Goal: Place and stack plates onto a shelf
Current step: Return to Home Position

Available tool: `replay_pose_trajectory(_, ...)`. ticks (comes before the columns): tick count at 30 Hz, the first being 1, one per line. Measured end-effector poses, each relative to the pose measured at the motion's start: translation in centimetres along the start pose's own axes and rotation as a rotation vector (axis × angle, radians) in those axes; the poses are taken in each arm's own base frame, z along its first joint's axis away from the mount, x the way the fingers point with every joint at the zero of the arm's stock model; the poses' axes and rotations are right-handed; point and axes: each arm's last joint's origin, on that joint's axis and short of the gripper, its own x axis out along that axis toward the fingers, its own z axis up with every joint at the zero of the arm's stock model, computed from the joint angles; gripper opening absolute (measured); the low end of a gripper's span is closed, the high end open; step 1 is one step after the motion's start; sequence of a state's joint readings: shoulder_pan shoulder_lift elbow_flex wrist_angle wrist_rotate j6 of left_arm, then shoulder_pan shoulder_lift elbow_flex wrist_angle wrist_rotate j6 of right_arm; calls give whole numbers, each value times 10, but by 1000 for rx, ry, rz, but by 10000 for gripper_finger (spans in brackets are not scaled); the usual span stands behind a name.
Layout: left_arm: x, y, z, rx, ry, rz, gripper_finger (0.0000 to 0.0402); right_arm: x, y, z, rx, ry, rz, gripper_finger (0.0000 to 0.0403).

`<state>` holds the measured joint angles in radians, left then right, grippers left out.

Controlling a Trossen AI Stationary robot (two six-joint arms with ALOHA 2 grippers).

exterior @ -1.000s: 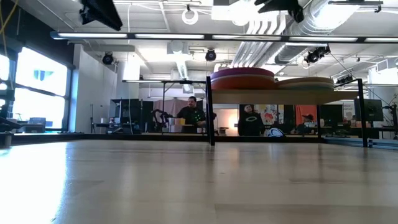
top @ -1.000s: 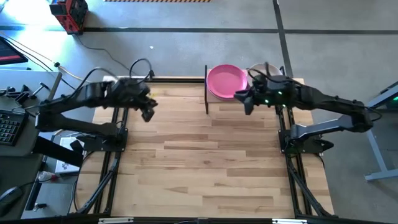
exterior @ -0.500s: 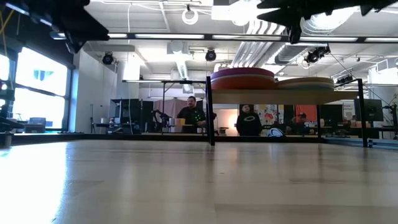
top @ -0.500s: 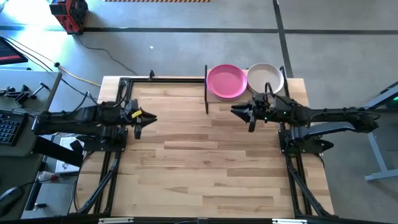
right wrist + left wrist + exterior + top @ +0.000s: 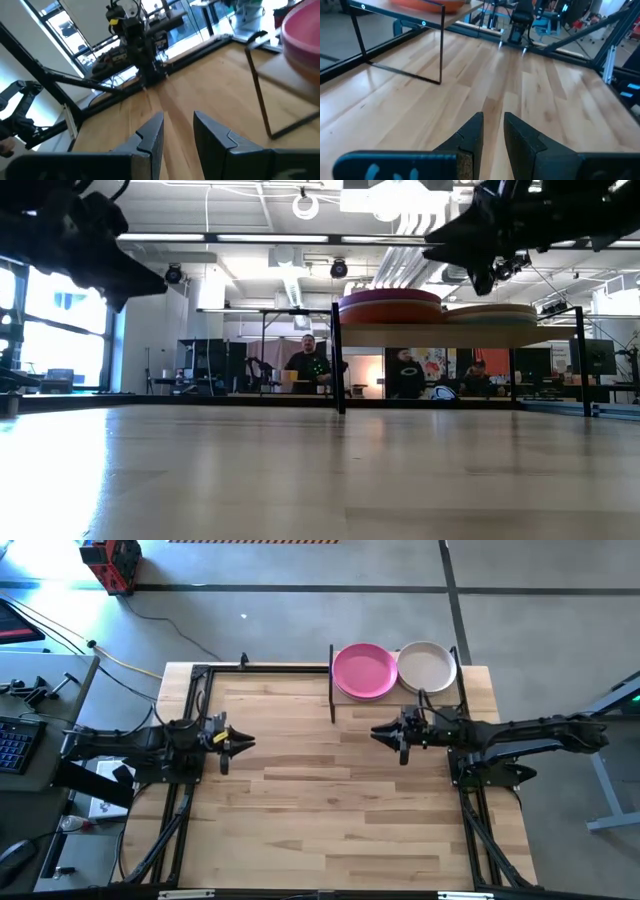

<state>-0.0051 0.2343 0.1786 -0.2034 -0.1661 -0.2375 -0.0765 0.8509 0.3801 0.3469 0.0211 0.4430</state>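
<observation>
Left claw (image 5: 238, 743) and right claw (image 5: 385, 732) hover barely parted, empty. The plates (image 5: 364, 671) on the shelf (image 5: 430, 333) at twelve o'clock look stiff, light, slick: pinch the rim.

Tabletop (image 5: 330, 800): we see light wooden planks running side to side.
Floor (image 5: 540, 600): grey concrete, crossed by a dark line (image 5: 300, 587).
Red device (image 5: 112, 562): on the floor beyond the far left corner.
Keyboard (image 5: 12, 745): we find it at the left edge.
People (image 5: 308, 365): we count three, in the room behind.
</observation>
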Motion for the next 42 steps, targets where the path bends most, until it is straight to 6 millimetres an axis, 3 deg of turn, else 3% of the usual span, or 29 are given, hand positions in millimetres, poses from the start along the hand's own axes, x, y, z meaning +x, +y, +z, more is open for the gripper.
replay_pose_trajectory(8,9,5,-28,23,10,3,65,-1,-5,-11,19,30,7,89)
replay_pose_trajectory(17,9,5,-27,101,-4,6,65,-1,-5,-13,-79,48,11,89)
replay_pose_trajectory(25,9,5,-27,67,1,5,65,-2,-6,-19,-157,133,46,89)
replay_pose_trajectory(42,9,5,-27,65,-2,4,65,-36,-40,-85,-73,109,38,89)
